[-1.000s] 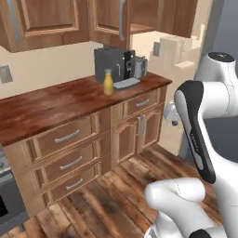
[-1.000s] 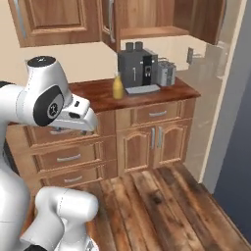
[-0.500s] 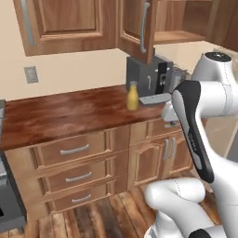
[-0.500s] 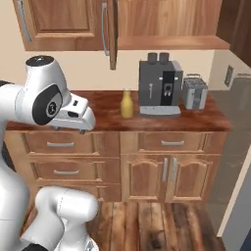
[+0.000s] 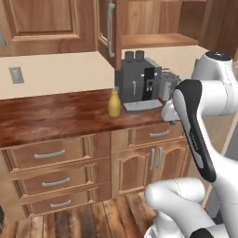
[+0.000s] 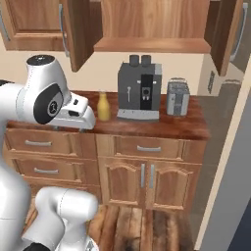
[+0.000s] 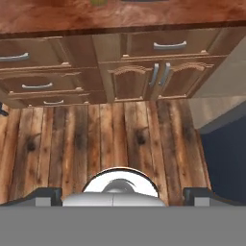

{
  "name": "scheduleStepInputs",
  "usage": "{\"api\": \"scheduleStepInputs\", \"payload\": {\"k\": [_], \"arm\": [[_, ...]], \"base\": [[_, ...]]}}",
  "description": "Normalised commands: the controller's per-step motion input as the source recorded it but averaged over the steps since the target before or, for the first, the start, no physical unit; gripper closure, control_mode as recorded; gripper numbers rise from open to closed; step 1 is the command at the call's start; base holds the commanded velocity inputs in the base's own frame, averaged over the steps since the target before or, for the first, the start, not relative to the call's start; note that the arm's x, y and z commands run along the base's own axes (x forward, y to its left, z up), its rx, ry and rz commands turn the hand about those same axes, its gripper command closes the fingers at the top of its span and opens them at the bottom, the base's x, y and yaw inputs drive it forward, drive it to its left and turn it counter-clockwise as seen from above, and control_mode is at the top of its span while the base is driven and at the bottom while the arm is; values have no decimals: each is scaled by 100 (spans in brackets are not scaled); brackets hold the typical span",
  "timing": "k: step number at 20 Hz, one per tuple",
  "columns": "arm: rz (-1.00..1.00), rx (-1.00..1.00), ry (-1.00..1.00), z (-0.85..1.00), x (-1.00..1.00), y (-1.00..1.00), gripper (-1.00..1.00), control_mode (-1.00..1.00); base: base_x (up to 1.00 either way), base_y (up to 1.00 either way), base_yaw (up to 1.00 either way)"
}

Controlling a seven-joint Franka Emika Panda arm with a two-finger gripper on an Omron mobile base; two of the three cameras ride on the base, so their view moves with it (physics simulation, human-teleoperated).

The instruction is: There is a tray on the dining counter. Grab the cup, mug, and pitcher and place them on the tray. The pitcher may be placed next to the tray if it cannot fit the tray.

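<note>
The mustard-yellow pitcher (image 5: 114, 103) (image 6: 103, 106) stands upright on the wood counter (image 5: 56, 116) (image 6: 162, 125), just left of the grey coffee machine. My arm is folded in front of that counter, the hand held at about counter height. In the hand view my gripper (image 7: 123, 196) is open with nothing between its fingertips (image 7: 45, 196), and it looks down at the plank floor before the lower cabinets. The tray, the cup, the mug and the dining counter are out of view.
A grey coffee machine (image 5: 138, 83) (image 6: 139, 87) and a small grey appliance (image 5: 168, 85) (image 6: 177, 96) share the counter. Upper cabinet doors (image 5: 109, 28) (image 6: 73, 29) hang open above. Drawers and cupboard doors (image 7: 139, 79) line the front. A pale wall (image 6: 230, 162) rises at the right.
The whole picture has shifted as the base moved: the counter with the coffee machine and pitcher now sits nearer and more central. The gripper stays open.
</note>
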Motion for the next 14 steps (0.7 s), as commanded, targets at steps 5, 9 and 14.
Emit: {"api": "scheduleStepInputs", "payload": {"k": [5,9,14], "arm": [[0,0,0,0,0,0,-100,100],[0,0,0,0,0,0,-100,100],[0,0,0,0,0,0,-100,100]], "base": [[85,-47,12],[93,-39,12],[82,-19,11]]}}
